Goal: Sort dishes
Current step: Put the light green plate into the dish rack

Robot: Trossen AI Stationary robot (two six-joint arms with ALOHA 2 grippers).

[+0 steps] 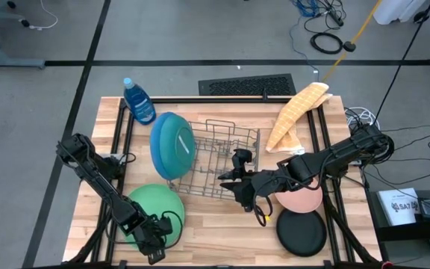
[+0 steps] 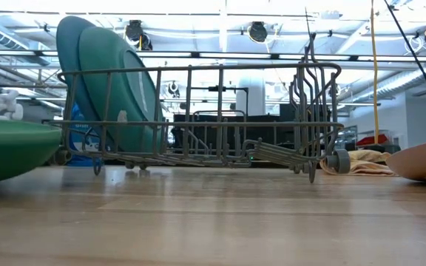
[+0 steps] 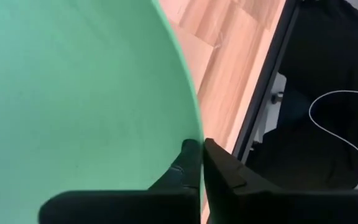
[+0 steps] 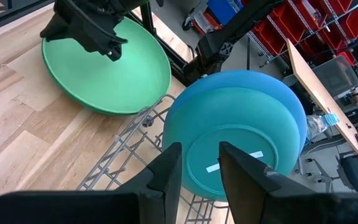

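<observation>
Green plate (image 1: pixel 154 205) sits at the table's front left beside the wire rack (image 1: pixel 219 161), and your left gripper (image 3: pixel 197 163) is pinched shut on its rim, so lift slowly and tip it upright before steering toward a free slot. Blue plate (image 4: pixel 272 93) and teal plate (image 4: pixel 232 155) already stand at the rack's left end. Mind the right gripper (image 4: pixel 197 165), part open and empty, hovering over the rack with the pink plate (image 1: pixel 301 199) and black plate (image 1: pixel 301 232) behind it.

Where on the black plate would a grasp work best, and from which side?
Its rim, probably. The black plate lies flat on the table, so only the thin edge offers a pinch; the near edge looks freest, since the pink plate crowds the far side.
</observation>
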